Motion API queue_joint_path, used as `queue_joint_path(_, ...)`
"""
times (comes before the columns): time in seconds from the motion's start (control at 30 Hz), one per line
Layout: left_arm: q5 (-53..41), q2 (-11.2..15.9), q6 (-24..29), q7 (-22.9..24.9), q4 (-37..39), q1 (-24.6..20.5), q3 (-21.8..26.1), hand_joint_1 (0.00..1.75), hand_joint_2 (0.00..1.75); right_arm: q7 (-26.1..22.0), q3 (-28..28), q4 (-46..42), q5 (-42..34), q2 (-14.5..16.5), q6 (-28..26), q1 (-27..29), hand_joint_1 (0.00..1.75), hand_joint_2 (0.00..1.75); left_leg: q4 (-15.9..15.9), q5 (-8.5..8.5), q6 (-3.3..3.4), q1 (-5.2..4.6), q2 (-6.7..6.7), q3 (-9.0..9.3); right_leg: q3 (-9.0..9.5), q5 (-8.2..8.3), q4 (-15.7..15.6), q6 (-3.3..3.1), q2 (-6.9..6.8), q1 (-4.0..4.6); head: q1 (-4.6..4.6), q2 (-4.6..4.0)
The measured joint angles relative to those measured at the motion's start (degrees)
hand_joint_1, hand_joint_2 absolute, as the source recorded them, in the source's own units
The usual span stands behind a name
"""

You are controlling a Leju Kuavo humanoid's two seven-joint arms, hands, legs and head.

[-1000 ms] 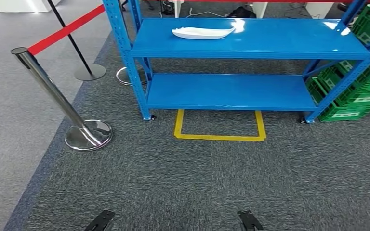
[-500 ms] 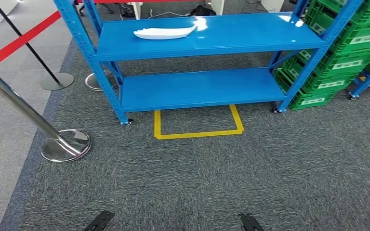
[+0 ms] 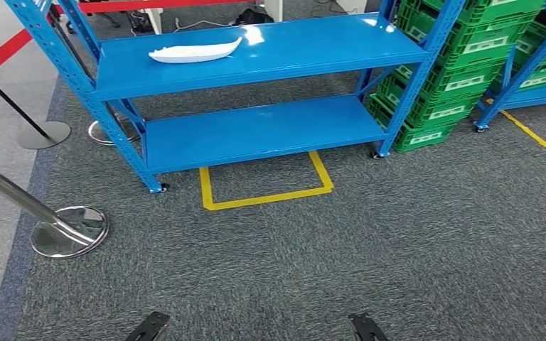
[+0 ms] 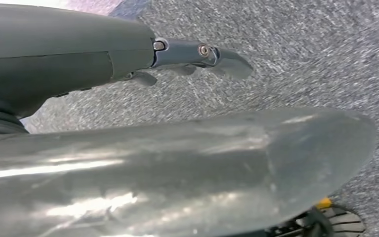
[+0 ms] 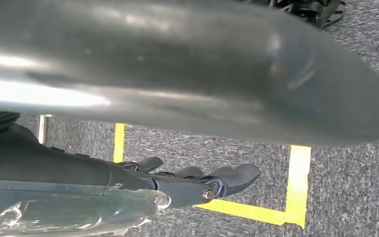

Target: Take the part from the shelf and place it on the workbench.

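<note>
Almost all of the task is left to do. The dark grey carpet floor (image 3: 370, 249) spreads across the head view, with the blue two-tier metal shelf rack (image 3: 256, 128) standing at about twelve o'clock, well apart from the robot. At two o'clock the stack of green plastic crates (image 3: 462, 64) sits just beside the rack's right post. A yellow tape rectangle (image 3: 264, 197) marks the carpet right in front of the rack's lower tier, a likely standing spot. At nine o'clock stands the chrome barrier post with its round base (image 3: 67, 231).

The long white boat-shaped part (image 3: 193, 51) lies flat on the upper shelf, toward eleven o'clock, untouched. No workbench is to be seen.

In its wrist view the left hand (image 4: 197, 57) hangs over bare carpet, its dark fingers stretched out and slightly apart, holding nothing. The right hand (image 5: 202, 180) hangs above carpet and yellow tape, fingers likewise extended and loosely apart, empty.

By my reading, the approach, the reach, the grasp, the carry and the placing are all not yet done.
</note>
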Motion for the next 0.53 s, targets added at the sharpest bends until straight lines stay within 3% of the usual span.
queue_joint_path(0.13, -0.1, 0.0, 0.0, 0.1, 0.0, 0.0, 0.0, 0.0, 0.0, 0.1, 0.0, 0.0, 0.0, 0.0, 0.0, 0.0, 0.0, 0.0, -0.7, 0.09, 0.43, -0.1, -0.13, 0.05, -0.16, 0.19, -0.3, -0.95, 0.01, 0.1, 0.09, 0.0)
queue_joint_path(0.33, -0.1, 0.0, 0.0, 0.1, 0.0, -0.1, 0.0, 0.0, 0.0, 0.3, 0.0, 0.0, 0.2, 0.0, 0.0, -0.1, 0.0, 0.0, -0.6, 0.16, 1.03, -0.27, -0.12, 0.03, 0.35, 0.82, -1.2, 0.69, 0.0, -0.08, 0.1, 0.0)
queue_joint_path(0.53, -0.2, 0.1, 0.0, 0.2, 0.0, -0.1, 0.0, 0.0, 0.0, 0.3, 0.0, 0.0, 1.0, 0.0, 0.4, -0.1, 0.0, 0.0, -0.6, 0.22, 1.15, -0.31, -0.12, 0.03, 0.31, 0.86, -1.3, 1.11, 0.0, -0.13, 0.07, 0.0)
